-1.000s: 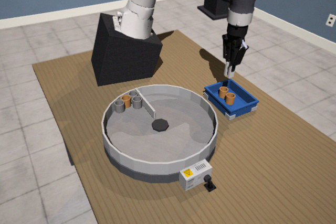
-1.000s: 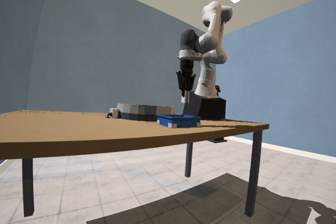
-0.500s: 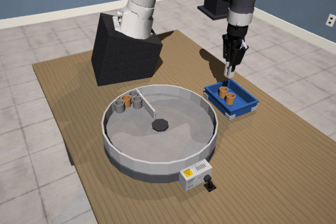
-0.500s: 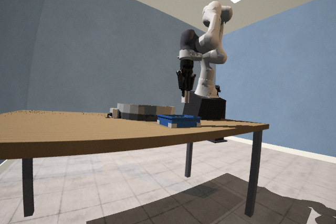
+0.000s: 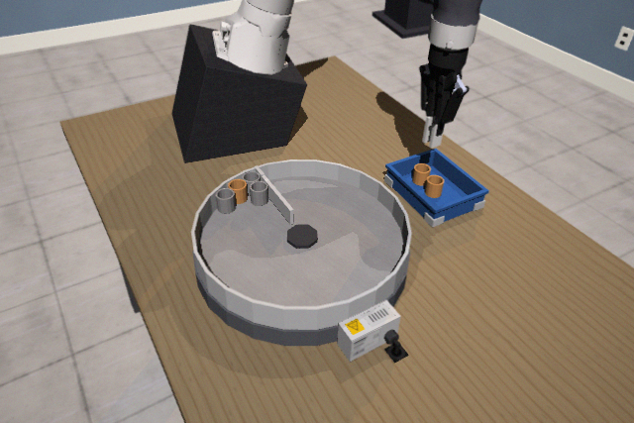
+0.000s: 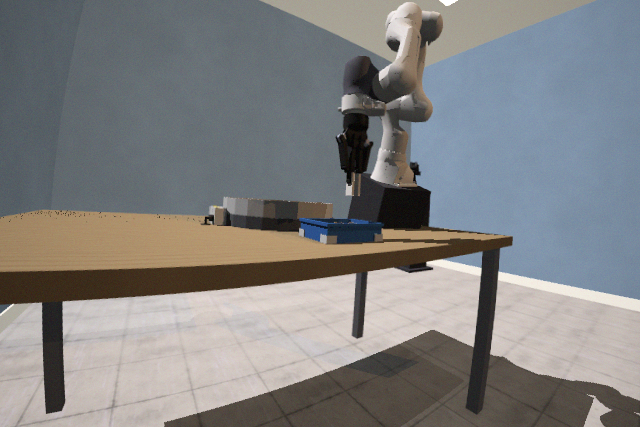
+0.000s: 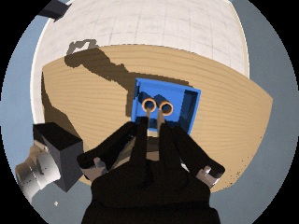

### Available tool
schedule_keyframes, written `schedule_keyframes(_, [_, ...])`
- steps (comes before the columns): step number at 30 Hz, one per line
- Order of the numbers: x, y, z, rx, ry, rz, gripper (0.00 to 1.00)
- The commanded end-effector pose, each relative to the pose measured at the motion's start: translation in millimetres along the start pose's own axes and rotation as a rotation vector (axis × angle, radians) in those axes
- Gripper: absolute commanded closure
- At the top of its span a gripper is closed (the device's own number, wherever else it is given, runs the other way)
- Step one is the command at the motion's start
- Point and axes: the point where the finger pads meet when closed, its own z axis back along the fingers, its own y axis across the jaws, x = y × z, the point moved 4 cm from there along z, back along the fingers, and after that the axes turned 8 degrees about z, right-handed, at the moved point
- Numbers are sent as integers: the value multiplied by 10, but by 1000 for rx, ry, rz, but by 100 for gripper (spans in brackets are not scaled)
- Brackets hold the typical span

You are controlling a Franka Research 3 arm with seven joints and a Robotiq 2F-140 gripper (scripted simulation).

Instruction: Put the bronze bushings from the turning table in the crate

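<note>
A low divider (image 5: 276, 197) walls the clustered bushings (image 5: 237, 190) on one side; the crate's (image 5: 443, 211) (image 6: 351, 232) (image 7: 197, 105) top is open.

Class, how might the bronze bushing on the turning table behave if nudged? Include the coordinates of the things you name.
The bronze bushing (image 5: 237, 191) would probably slide before tipping, as it stands upright and squat. Its round wall might roll if toppled. It looks stiff, its rim evenly circular.
</note>
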Motion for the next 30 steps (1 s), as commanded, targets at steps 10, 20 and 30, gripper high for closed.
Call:
schedule_keyframes(10, [7, 2, 6, -1, 0, -5, 90])
schedule_keyframes(20, [7, 2, 6, -1, 0, -5, 90])
schedule_keyframes(30, [19, -2, 6, -1, 0, 3, 90])
